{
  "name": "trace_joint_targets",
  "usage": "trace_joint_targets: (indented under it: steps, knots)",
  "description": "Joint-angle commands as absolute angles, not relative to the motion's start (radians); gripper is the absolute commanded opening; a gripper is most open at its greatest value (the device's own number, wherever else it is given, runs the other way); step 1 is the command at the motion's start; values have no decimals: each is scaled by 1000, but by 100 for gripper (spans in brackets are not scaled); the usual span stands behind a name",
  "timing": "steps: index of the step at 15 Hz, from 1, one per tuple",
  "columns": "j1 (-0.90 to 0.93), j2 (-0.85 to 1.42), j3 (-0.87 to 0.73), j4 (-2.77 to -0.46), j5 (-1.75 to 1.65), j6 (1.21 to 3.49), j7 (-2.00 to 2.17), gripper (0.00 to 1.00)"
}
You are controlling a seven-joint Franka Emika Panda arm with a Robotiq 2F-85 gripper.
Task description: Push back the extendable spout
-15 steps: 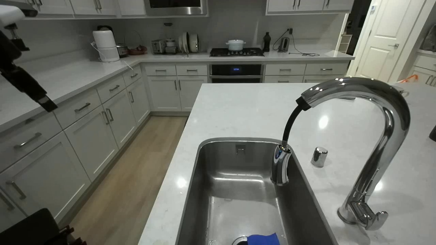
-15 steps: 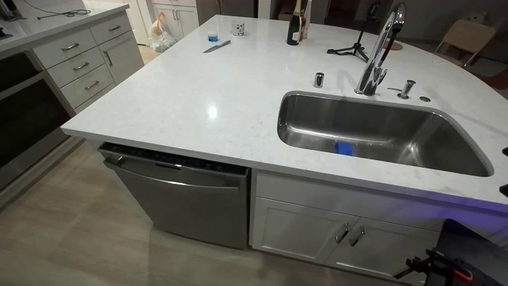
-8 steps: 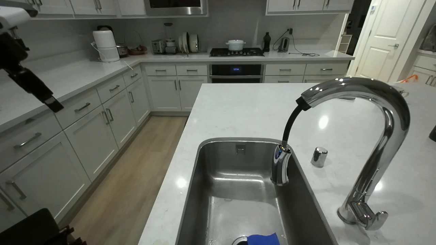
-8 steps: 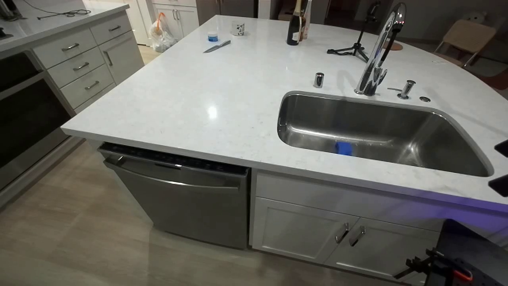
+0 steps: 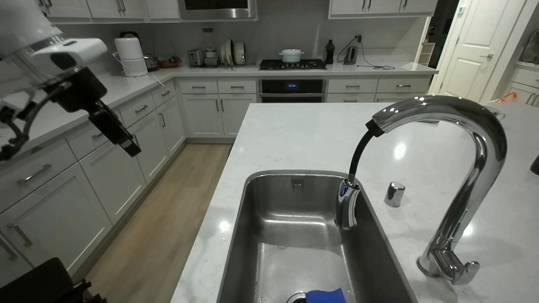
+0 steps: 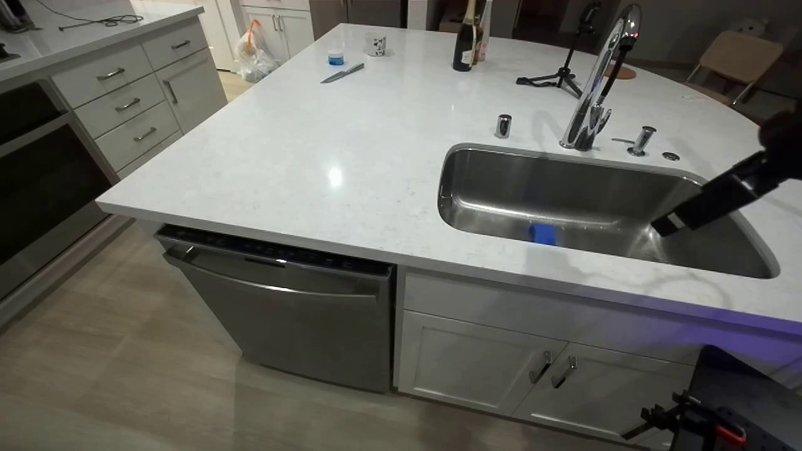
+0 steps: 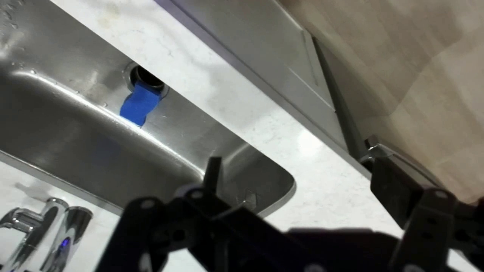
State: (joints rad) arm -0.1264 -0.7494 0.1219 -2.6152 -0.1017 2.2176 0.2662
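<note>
In an exterior view the white table (image 5: 303,134) spreads across the middle of the picture. The arm (image 5: 25,25) now reaches well into the upper left, where half a second ago only its end showed. The sink (image 5: 269,198) opens at lower centre, set into the table, and the tap (image 5: 488,168) arches at right.

The tool (image 5: 131,147) has moved right and slightly down, yet stands well apart from the spout. In an exterior view its fingers (image 6: 686,214) now cross in front of the sink's right end, where earlier only their ends showed at the frame's right edge. The wrist view shows the fingers spread wide, gripping nothing.

The spout (image 5: 347,206) has not moved: it hangs nearly upright at the sink's upper right, below the tap's mouth, with a stretch of black hose (image 5: 358,155) bare between the two. Further right, the small cap (image 5: 395,194) stands on the table.

For the task, this looks like the approach only; no pushing is done. The tool probably has to go on rightward, take hold of the spout, then lift it along the hose's curve until it seats. Hanging free, the spout could swing at a nudge, and its smooth chrome may slip.
</note>
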Motion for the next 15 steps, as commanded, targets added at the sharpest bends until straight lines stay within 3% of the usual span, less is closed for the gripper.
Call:
trace_joint_targets:
  steps: [1,9,15]
  knots:
    - [-234,-631,160,-2599,-185,2326,424,100]
    - [-438,-476,271,-2593,-536,2434,892,100]
    - [-440,-397,223,-2587,-928,2432,1265,100]
